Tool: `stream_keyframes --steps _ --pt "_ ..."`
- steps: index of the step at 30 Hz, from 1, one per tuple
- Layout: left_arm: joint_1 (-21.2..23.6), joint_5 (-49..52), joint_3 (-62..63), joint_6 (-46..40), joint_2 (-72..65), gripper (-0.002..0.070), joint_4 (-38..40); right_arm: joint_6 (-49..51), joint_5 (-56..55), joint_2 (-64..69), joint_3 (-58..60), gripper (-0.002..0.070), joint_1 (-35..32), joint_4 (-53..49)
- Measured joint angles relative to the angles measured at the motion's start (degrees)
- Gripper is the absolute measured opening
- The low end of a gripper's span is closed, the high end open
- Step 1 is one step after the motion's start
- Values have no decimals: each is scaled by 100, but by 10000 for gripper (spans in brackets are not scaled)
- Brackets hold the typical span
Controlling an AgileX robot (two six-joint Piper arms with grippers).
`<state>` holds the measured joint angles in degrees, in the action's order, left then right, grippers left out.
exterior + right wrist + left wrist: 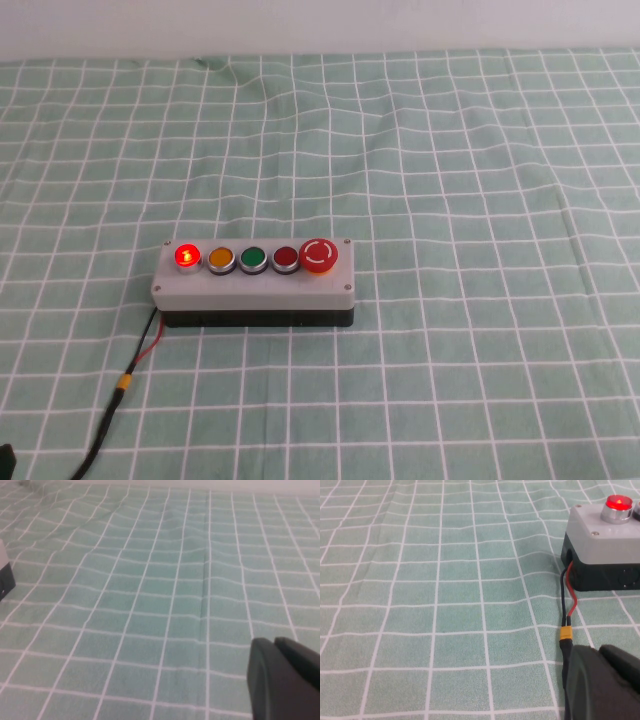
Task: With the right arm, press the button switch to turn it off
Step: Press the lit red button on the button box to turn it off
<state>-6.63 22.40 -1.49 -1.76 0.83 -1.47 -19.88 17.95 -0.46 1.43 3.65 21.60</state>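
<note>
A grey button box (255, 290) on a black base sits on the green checked cloth, left of centre. It carries a row of buttons: a lit red one (186, 256) at its left end, then yellow, green, red, and a large red mushroom button (318, 255). The left wrist view shows the lit button (618, 503). My left gripper (599, 651) is shut and empty, low over the box's cable near the table's front left. My right gripper (274, 642) is shut and empty, over bare cloth well to the right of the box, whose corner (4, 575) just shows.
A black and red cable (125, 385) with a yellow connector (565, 634) runs from the box's left end toward the front left corner. The cloth (480, 200) is wrinkled at the back and around the middle.
</note>
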Motion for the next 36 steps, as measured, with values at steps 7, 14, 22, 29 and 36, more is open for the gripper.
stream_keyframes --steps 7,14,22,29,36 --pt "0 0 0 0 0 -4 0 0 -1795 0 0 -16 0 37" --pt "0 0 0 0 0 -4 0 0 -2913 0 0 -16 -4 60" --pt "0 0 0 0 0 -4 0 140 -4347 0 0 -16 -4 83" --pt "0 0 0 0 0 -4 0 956 -6607 -41 -248 -16 -4 38" --pt "0 0 0 0 0 -4 0 2028 -4036 -41 -2094 -16 -4 -1337"
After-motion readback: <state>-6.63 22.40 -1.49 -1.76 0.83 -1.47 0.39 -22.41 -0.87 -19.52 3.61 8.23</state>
